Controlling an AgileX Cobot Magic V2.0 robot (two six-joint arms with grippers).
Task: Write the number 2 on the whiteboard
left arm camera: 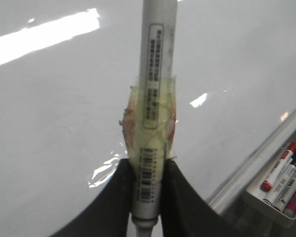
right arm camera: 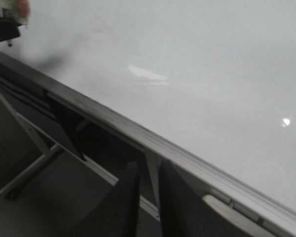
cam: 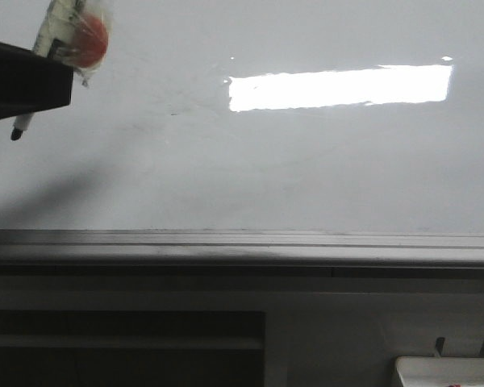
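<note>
The whiteboard (cam: 306, 161) fills the front view, glossy white with a bright rectangular glare and a grey bottom rail (cam: 242, 246). No number 2 or other clear marker line shows on it. My left gripper (cam: 40, 81) is at the board's upper left, shut on a white marker (cam: 64, 32) wrapped in tape. The black marker tip (cam: 16, 133) points down-left at the board; I cannot tell if it touches. In the left wrist view the jaws (left arm camera: 148, 165) clamp the marker (left arm camera: 155, 74). My right gripper (right arm camera: 149, 170) is empty, its fingers close together, below the rail.
A white tray (left arm camera: 281, 182) with several spare markers hangs under the rail at the right; it also shows in the front view (cam: 448, 372). The board's stand legs (right arm camera: 34, 143) and dark floor lie below the rail.
</note>
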